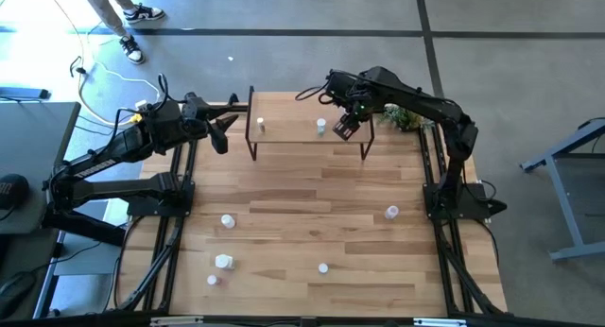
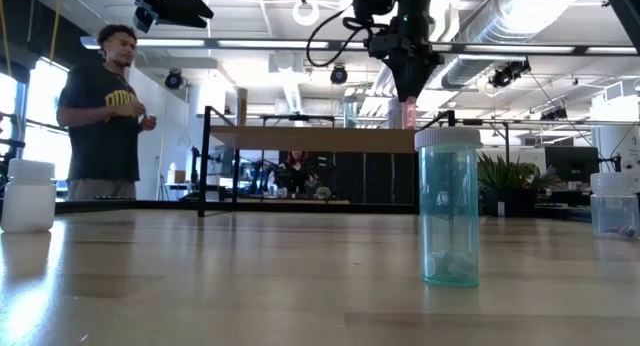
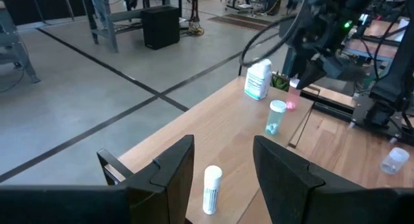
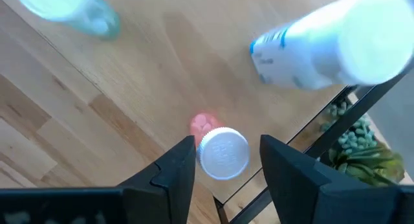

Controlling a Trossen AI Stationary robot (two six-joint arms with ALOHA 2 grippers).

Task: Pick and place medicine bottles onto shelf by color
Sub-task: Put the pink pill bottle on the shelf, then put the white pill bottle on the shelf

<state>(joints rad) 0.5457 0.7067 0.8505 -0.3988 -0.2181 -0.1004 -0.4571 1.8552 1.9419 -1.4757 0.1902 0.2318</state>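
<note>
Pink bottle between parted right fingers at shelf end

Right gripper [image 1: 346, 127] is seen over one end of the shelf [image 1: 293, 129], pointing down. Its fingers [image 4: 173, 175] are held apart, and a small pink bottle with a white cap [image 4: 222, 153] stands upright between them on the shelf board. A narrow gap shows on each side of the cap, so no clamping is recorded. Just beyond the fingertips, a larger white bottle with a blue-printed label [image 4: 304, 52] stands near the shelf edge. A pale teal bottle [image 4: 71, 7] stands farther along the board, apart from the gripper. Beyond the shelf edge, a green plant [image 4: 362, 146] is visible.

Left gripper [image 1: 222, 129] is held in the air just off the opposite end of the shelf. Its fingers [image 3: 169, 175] are parted and nothing is held between them. A slim white bottle [image 3: 212, 188] stands upright on the shelf ahead of and between them, untouched.

Away from both grippers, several small bottles remain on the table [image 1: 302, 223]: one [image 1: 227, 220], a larger one [image 1: 223, 262], one [image 1: 323, 267] and one [image 1: 391, 212]. In the low view a teal-tinted bottle [image 2: 448, 208] stands close to the camera.

A person [image 2: 105, 116] stands beyond the table.
</note>
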